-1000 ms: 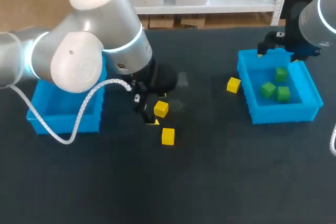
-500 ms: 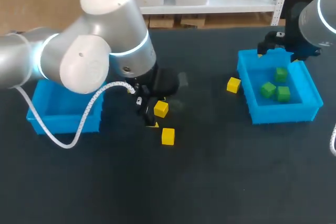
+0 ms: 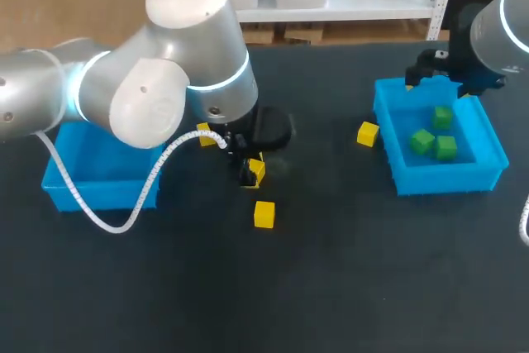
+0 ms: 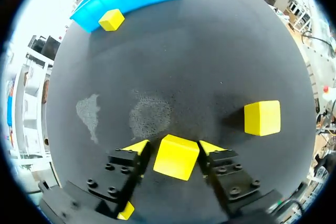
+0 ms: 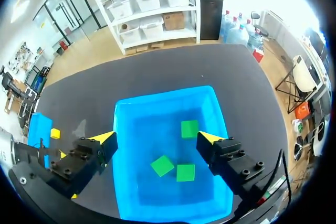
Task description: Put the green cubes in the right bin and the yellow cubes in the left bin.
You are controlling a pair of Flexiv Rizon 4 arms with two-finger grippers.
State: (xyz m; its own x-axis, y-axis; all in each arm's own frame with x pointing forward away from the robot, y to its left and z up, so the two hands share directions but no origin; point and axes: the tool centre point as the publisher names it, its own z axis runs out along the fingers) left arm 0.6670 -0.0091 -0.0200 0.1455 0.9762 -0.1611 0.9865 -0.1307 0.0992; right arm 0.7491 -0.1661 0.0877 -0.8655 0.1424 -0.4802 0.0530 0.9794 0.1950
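Note:
A yellow cube (image 4: 176, 157) sits on the black table between the yellow fingertips (image 4: 137, 147) of my left gripper (image 3: 250, 173), and both tips touch its sides. A second yellow cube (image 3: 264, 214) lies just beside it, a third (image 3: 368, 133) next to the right bin (image 3: 446, 179), and a fourth (image 3: 205, 135) near the left bin (image 3: 91, 192). Three green cubes (image 5: 189, 128) (image 5: 162, 165) (image 5: 185, 172) lie inside the right bin. My right gripper (image 5: 157, 139) hangs open above that bin, holding nothing.
My left arm's big elbow (image 3: 165, 64) covers much of the table's left half and part of the left bin. A white cable (image 3: 124, 212) loops from it over the bin's front.
My left arm has shifted right and its fingers have closed in from wide open onto the yellow cube. The right arm has not moved.

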